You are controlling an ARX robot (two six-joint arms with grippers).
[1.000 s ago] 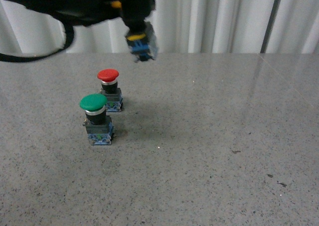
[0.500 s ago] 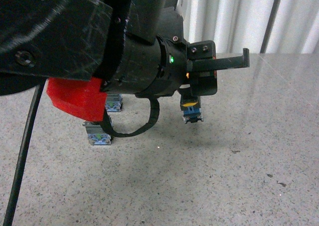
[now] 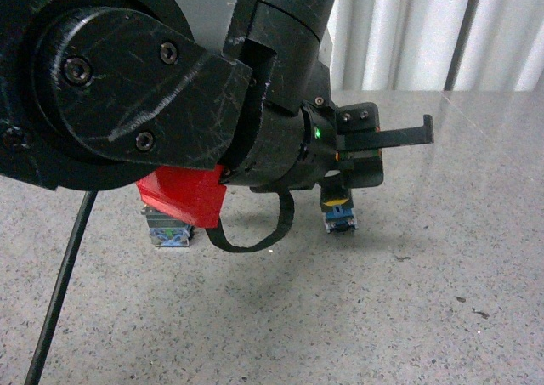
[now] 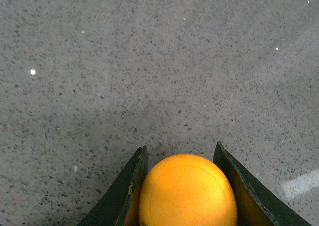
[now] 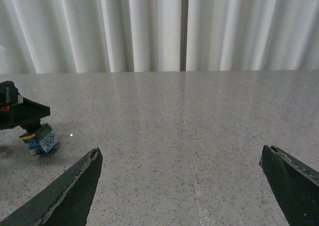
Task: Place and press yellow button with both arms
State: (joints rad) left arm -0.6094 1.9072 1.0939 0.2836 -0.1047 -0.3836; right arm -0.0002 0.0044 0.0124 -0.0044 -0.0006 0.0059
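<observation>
The yellow button (image 3: 339,214) hangs tilted just above the grey speckled table (image 3: 442,300), near its middle. Only its bluish base and a yellow mark show in the front view. My left gripper (image 3: 341,200) is shut on it, and the bulky black left arm (image 3: 127,87) fills the left of that view. In the left wrist view the yellow cap (image 4: 187,191) sits tight between the two dark fingers (image 4: 130,188). My right gripper (image 5: 180,158) stands open over bare table, far to the right of the yellow button (image 5: 41,140).
The bluish base of another button (image 3: 168,230) shows under the left arm, its cap hidden. A red part of the arm (image 3: 183,195) hangs over it. A black cable (image 3: 59,300) runs down at the left. White curtains (image 3: 442,36) close the far edge.
The left arm has swung in close to the front camera and carried the yellow button down and to the right, from high at the back to just above the table. It now hides the other buttons.
</observation>
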